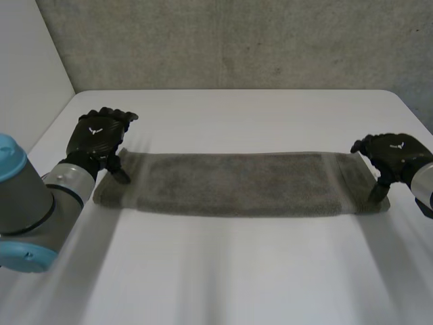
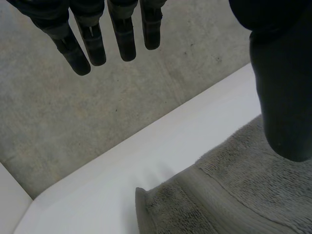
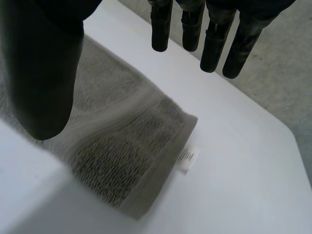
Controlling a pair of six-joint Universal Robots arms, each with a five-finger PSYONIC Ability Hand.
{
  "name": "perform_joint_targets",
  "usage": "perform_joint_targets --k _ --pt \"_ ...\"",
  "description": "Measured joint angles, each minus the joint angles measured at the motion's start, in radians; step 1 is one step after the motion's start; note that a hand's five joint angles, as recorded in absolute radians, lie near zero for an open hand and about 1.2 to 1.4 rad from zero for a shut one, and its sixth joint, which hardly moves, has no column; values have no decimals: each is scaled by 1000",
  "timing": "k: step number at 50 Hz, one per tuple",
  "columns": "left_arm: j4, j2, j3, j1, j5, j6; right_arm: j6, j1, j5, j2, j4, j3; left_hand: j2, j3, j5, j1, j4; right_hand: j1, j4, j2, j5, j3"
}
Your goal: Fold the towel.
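Grey towel lay flat on the white table as a long, narrow strip running side to side, between the two hands. Left hand sat at the towel's left end and was open. In the left wrist view its fingers were straight and spread out past the towel's far edge, while the thumb hung over the cloth, well apart from the fingers, with nothing pinched. Right hand sat at the towel's right end, also open. In the right wrist view its fingers were straight, pointing out over bare table beyond the towel's corner, and the thumb was over the cloth, gripping nothing. Couldn't tell if either thumb tip touched the towel. A small white label stuck out from the towel's short edge near the right hand. Grey concrete wall stood behind the table.
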Motion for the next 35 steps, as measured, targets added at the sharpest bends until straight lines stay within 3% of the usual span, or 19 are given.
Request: perform_joint_targets --k 13,21,24,26,35 --pt "59 24 -78 -32 -6 -9 -103 -11 -19 123 -130 71 0 -1 -1 0 0 58 61 51 63 56" --pt "81 16 -90 -38 -6 -12 -169 -8 -1 202 -176 44 0 -2 -2 0 0 379 372 388 365 370" --pt "84 15 -92 -39 -6 -12 -176 -8 19 222 -195 26 0 -2 -2 0 0 873 886 903 880 880" --pt "84 15 -92 -39 -6 -12 -177 -9 45 232 -205 10 0 -2 -2 0 0 1020 1037 1033 1025 1035" --pt "84 16 -92 -38 -6 -12 -205 -36 166 243 -212 -47 0 -2 -2 0 0 1029 1060 1033 1040 1051"
